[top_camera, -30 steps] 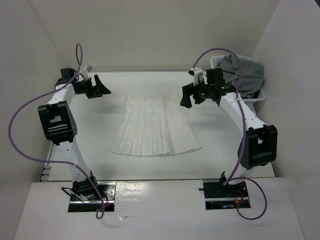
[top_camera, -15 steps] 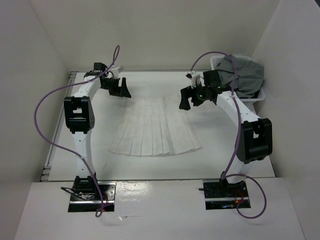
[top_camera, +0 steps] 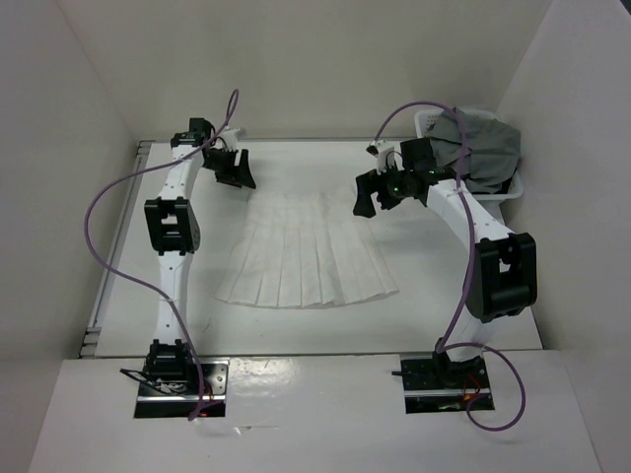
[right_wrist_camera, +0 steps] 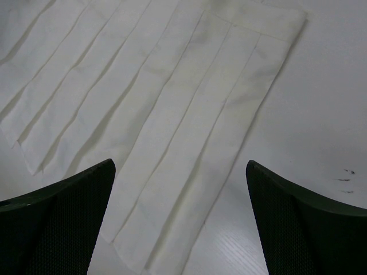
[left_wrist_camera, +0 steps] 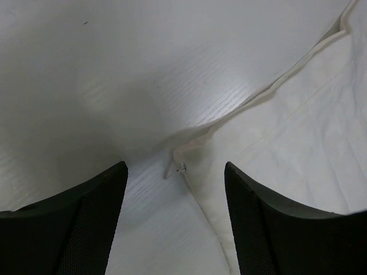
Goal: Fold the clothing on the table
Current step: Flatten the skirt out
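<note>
1. The skirt (top_camera: 306, 258) is white and pleated. It is spread flat, narrow at the waistband on the far side and fanning wider toward the arm bases. The pleats run straight and the hem is slightly uneven.
2. It lies on the white table (top_camera: 454, 315), about midway between the two arms.
3. The left gripper (top_camera: 237, 175) stands at the far left corner of the waistband. Its jaws are apart and hold nothing. In the left wrist view that corner, with a small thread at its tip, lies between the two fingers. I cannot tell whether they touch the cloth.
4. The right gripper (top_camera: 380, 192) stands over the far right corner with its jaws spread wide and empty. In its wrist view the pleats and waistband corner lie below, apart from the fingers.
5. A white basket (top_camera: 515, 189) holding a grey garment (top_camera: 485, 148) sits at the far right corner, well apart from the skirt.
</note>
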{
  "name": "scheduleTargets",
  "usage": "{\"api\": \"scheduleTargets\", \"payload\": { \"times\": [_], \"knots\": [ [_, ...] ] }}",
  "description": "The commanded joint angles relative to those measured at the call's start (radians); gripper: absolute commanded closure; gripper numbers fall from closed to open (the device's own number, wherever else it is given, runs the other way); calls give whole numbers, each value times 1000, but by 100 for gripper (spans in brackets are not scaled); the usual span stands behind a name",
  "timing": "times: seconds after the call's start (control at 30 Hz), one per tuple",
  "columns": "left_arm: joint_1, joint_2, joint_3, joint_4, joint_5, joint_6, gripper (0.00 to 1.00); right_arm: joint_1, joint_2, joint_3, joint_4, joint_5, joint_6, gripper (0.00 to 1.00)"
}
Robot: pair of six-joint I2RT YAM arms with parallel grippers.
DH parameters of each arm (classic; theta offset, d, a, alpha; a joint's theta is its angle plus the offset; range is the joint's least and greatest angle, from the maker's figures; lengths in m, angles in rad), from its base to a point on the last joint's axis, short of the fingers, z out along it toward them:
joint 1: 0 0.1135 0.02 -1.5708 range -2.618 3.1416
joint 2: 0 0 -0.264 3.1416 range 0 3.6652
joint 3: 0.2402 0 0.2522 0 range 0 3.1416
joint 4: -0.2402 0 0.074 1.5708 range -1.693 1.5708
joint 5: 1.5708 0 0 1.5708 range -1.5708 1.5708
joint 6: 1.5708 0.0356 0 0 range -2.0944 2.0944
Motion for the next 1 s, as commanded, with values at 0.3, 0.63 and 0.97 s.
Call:
{"api": "scheduleTargets", "payload": {
  "times": [0.3, 0.63, 0.97],
  "knots": [
    [-40, 182, 317, -301, 21, 95, 31, -7, 2, 24, 7, -28, -12, 1],
    [-49, 211, 328, -301, 1, 85, 35, -7, 2, 24, 7, -47, -12, 1],
    [-26, 211, 337, -292, -31, 52, 50, -7, 2, 24, 7, -56, -21, 1]
  ]
}}
